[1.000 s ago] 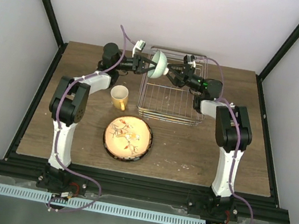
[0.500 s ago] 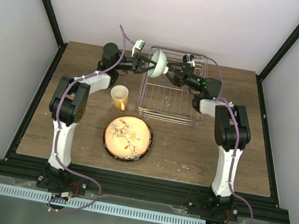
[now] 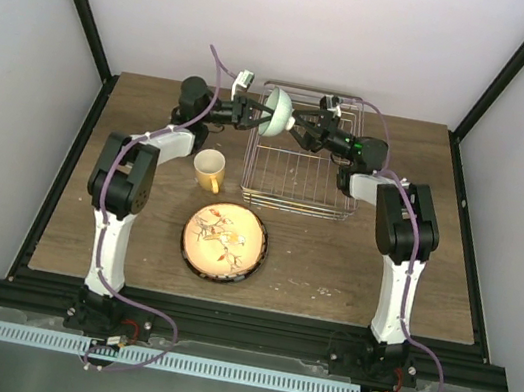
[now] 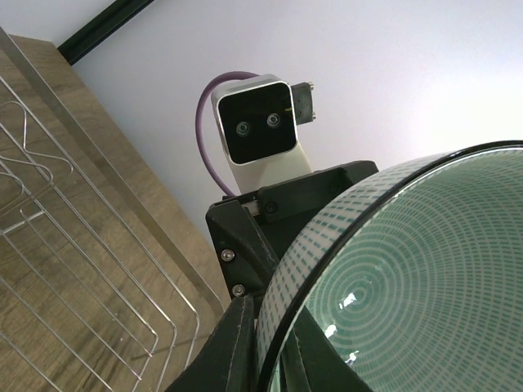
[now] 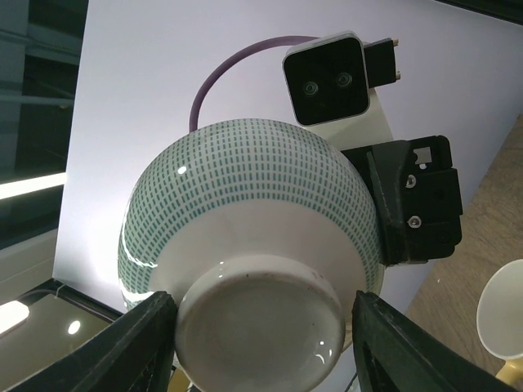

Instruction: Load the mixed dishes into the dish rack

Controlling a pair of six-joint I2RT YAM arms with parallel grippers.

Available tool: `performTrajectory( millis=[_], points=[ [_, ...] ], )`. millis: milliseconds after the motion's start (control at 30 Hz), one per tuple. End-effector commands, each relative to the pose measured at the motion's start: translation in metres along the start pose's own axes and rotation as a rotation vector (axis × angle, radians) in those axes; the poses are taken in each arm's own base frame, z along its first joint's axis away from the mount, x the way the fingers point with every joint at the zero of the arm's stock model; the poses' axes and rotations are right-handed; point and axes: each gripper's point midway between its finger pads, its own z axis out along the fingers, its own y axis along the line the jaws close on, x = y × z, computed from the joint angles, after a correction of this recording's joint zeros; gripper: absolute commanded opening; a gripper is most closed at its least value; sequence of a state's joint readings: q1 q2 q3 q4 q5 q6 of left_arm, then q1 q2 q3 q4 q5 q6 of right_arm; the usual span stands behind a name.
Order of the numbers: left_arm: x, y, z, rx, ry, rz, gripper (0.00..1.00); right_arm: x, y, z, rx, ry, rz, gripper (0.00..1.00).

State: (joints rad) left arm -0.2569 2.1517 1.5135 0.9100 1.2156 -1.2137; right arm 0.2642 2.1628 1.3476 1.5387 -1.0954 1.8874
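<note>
The left gripper is clamped on the rim of the teal bowl, which hangs in the air near the worktop's far edge. The right gripper straddles its foot, but I can't tell whether it's pinching. If the left lets go too soon, I'd expect the bowl to drop onto the dish rack.

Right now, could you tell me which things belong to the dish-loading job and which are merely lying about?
Job: teal bowl, yellow mug, floral plate, dish rack.
Not part of it: wooden table, pale specks on it, black frame.
</note>
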Motion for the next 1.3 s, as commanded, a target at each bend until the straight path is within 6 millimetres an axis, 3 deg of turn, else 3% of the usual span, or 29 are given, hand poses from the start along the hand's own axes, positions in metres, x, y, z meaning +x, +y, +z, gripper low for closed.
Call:
performTrajectory(
  millis=[0,167,267,333,833,1000,1267],
  points=[
    [0.002,-0.012,0.010,0.048,0.018,0.083,0.00,0.018,0.033,0.009,-0.121,0.051,-0.201,0.59],
    [0.004,-0.009,0.011,0.045,0.020,0.078,0.00,0.020,0.037,0.009,-0.135,0.056,-0.224,0.55],
    [0.004,-0.007,0.011,0.044,0.019,0.075,0.00,0.020,0.036,0.008,-0.137,0.053,-0.223,0.38],
    [0.004,-0.007,0.011,0.043,0.017,0.076,0.00,0.020,0.036,0.008,-0.138,0.053,-0.220,0.32],
    [0.009,-0.003,0.011,0.045,0.031,0.086,0.04,0.021,0.035,0.006,-0.131,0.053,-0.222,0.30],
    [0.014,0.004,0.011,0.031,0.041,0.079,0.06,0.021,0.027,0.004,-0.121,0.053,-0.210,0.24],
    [0.021,0.014,0.009,0.021,0.049,0.059,0.23,0.021,0.027,0.005,-0.121,0.056,-0.212,0.20]
  ],
)
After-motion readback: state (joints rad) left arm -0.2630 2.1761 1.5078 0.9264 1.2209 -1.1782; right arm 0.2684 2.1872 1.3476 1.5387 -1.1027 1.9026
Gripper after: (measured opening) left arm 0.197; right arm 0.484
